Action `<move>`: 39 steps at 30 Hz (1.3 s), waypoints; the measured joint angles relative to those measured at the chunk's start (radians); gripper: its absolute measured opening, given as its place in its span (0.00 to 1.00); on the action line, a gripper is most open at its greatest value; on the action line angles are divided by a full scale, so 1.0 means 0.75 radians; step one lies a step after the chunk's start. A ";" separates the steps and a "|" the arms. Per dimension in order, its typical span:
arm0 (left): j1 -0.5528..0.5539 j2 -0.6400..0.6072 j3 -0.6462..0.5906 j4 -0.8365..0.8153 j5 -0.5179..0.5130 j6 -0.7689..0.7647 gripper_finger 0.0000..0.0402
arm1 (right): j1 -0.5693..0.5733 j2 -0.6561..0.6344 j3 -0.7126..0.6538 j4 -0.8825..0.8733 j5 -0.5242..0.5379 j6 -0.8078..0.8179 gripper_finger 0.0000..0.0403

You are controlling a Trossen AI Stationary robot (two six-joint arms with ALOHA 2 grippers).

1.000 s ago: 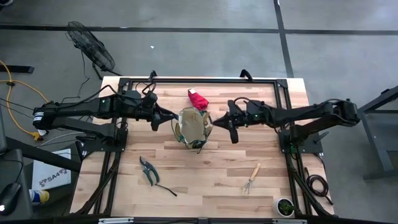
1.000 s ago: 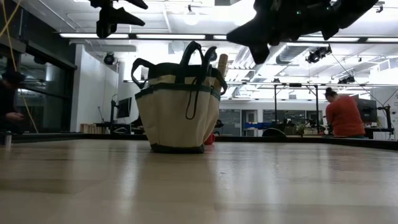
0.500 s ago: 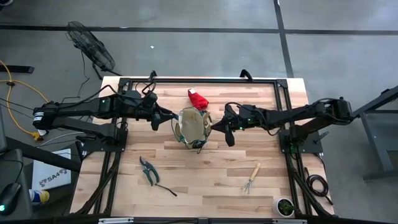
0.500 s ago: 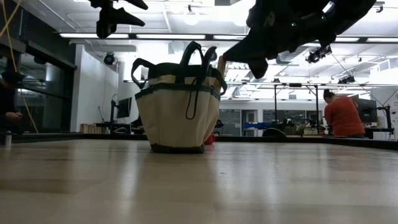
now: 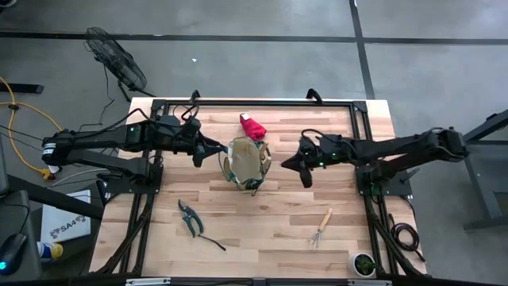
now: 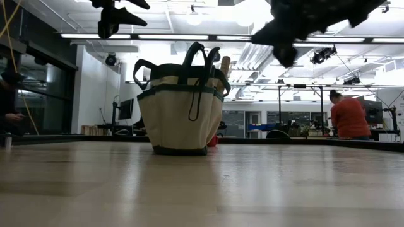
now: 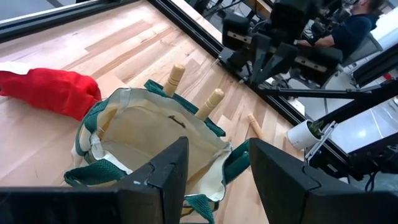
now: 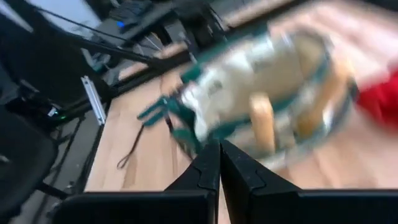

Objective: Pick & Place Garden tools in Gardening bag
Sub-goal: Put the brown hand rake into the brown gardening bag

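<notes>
The tan gardening bag [image 5: 246, 163] with green trim stands upright on the table's middle, also in the low view [image 6: 180, 107]. Two wooden tool handles [image 7: 210, 102] stick up from its side toward the right arm. A red glove [image 5: 252, 125] lies on the table just beyond the bag. Pruning shears [image 5: 189, 216] lie near left, and a wooden-handled hand rake [image 5: 321, 228] lies near right. My left gripper [image 7: 217, 168] is open and empty, hovering high just left of the bag. My right gripper [image 8: 219, 165] is shut and empty, in the air right of the bag [image 5: 295, 164].
A small potted plant [image 5: 363, 264] stands at the near right corner. A thin dark tool [image 5: 211, 241] lies beside the shears. A dark frame [image 5: 254, 103] runs round the tabletop. People show in the room beyond the table [image 6: 348, 116].
My right gripper first went toward the bag, reaching its wooden handles, then drew back toward the table's right edge. The bag and the tools stay where they were.
</notes>
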 joint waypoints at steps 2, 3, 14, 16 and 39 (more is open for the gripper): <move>0.000 0.000 0.000 0.000 0.000 0.011 0.41 | 0.023 -0.058 0.000 -0.129 0.017 0.152 0.01; 0.000 0.000 0.000 0.000 0.000 0.014 0.41 | 0.037 -0.084 0.000 -0.192 0.020 0.239 0.01; 0.000 0.000 0.000 0.000 0.002 0.117 0.41 | 0.247 -0.128 0.000 -0.671 -0.138 1.194 0.01; 0.000 0.000 0.000 0.000 0.008 0.141 0.41 | 0.299 -0.128 0.000 -0.723 -0.101 1.338 0.01; 0.000 -0.001 0.000 -0.093 0.134 0.334 0.41 | 0.838 0.239 0.000 -0.804 -0.075 2.516 0.47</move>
